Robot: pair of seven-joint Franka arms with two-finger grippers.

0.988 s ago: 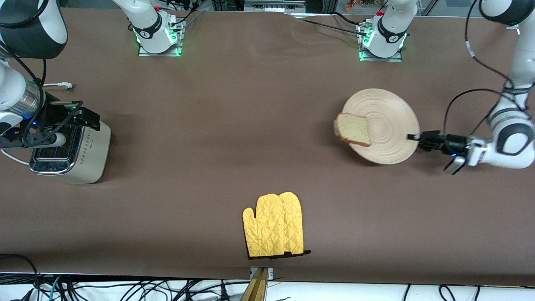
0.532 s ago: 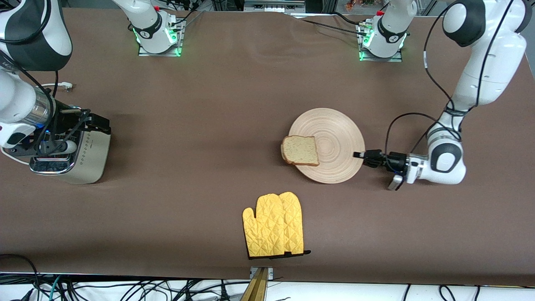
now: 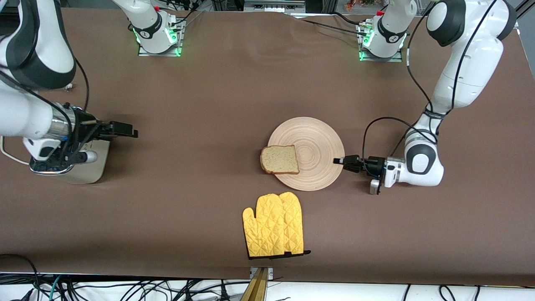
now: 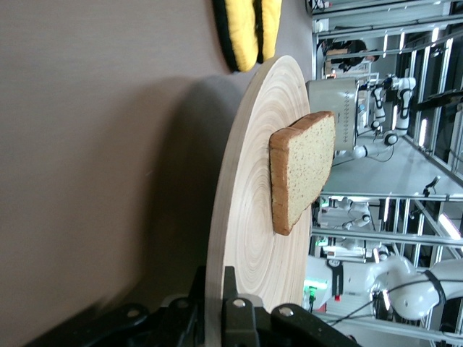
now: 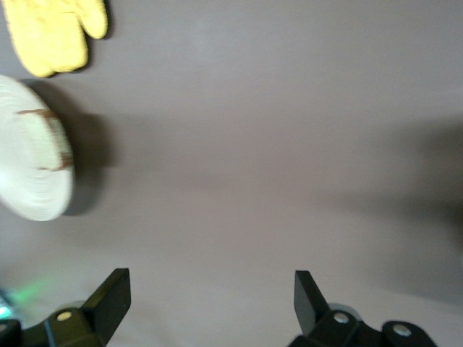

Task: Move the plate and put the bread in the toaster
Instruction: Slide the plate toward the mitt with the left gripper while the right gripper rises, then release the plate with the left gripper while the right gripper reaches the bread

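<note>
here the wooden plate (image 3: pixel 306 153) lies about mid-table, just farther from the front camera than the yellow oven mitt (image 3: pixel 273 224). the bread slice (image 3: pixel 279 159) sits on the plate's edge toward the right arm's end, its crust hanging a little over the rim. the left gripper (image 3: pixel 345 161) pinches the plate's rim at the edge toward the left arm's end; in the left wrist view its fingers (image 4: pixel 235 318) close on the rim from both faces, with the bread (image 4: pixel 300 170) across the plate from them.

the toaster (image 3: pixel 69 165) stands well apart at the right arm's end of the table, mostly hidden under the right arm. the right gripper (image 3: pixel 121 129) hovers just beside the toaster, pointing mostly down at the table, fingers spread wide with nothing between them.

the move ahead turns on this: bread lies on the plate's side facing the right gripper, so that arm looks better placed to take it. the gap is wide as yet.

no readable labels or writing.
</note>
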